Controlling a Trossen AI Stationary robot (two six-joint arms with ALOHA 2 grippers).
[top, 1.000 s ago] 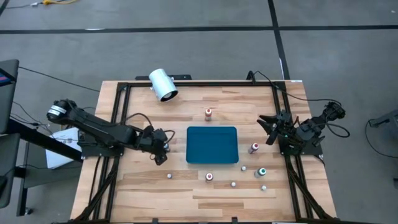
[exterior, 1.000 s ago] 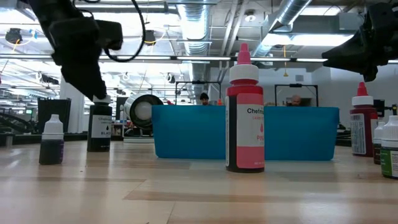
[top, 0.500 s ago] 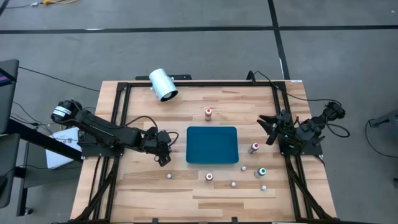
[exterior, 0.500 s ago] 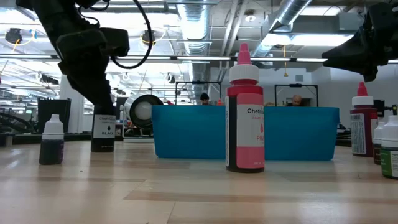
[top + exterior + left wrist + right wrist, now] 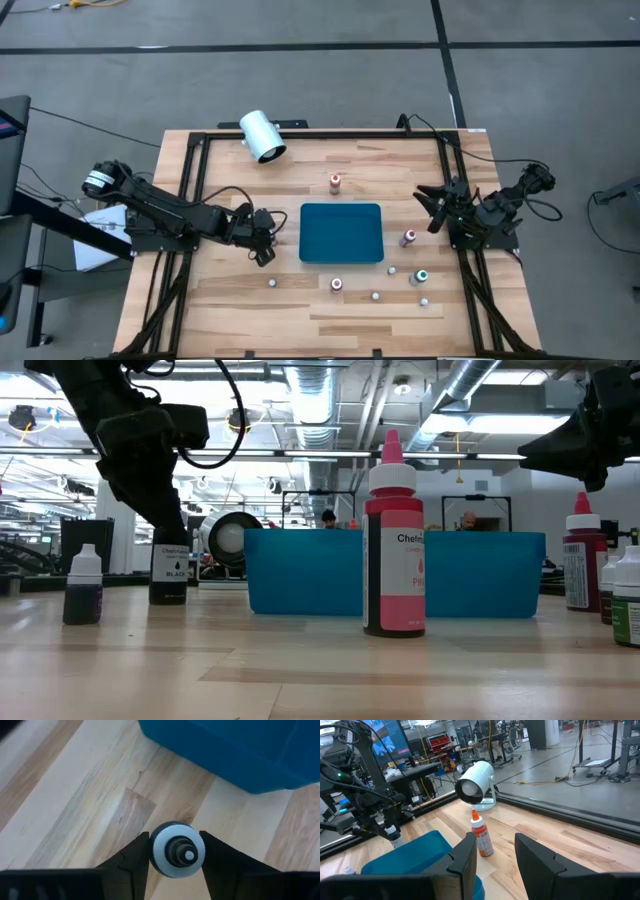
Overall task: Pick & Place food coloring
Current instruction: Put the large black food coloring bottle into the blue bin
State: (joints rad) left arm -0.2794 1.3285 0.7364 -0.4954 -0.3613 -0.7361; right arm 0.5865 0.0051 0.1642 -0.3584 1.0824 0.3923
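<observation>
A black food coloring bottle (image 5: 168, 572) with a white cap (image 5: 176, 850) stands upright on the wooden table, left of the teal tray (image 5: 341, 232). My left gripper (image 5: 262, 243) is over it and shut on its top. Several other small bottles stand around the tray: a red-capped one (image 5: 335, 182) behind it, another (image 5: 408, 238) to its right, a pink one (image 5: 394, 540) in front, and a green-capped one (image 5: 421, 275). My right gripper (image 5: 432, 205) waits open at the table's right side, holding nothing. My left gripper pinches the bottle's white cap (image 5: 155, 851) between its two fingers, one on each side. The fingers come from above, pointing down. The bottle stands upright with its base (image 5: 168, 600) on the table.
A big white cylinder (image 5: 263, 136) lies at the far left of the table. A small dark bottle (image 5: 83, 585) stands near the held one, toward the table's near edge. Black frame rails run along the table's edges.
My left gripper has moved a little toward the tray and come down over the top of the black bottle. The bottle still stands on the table.
</observation>
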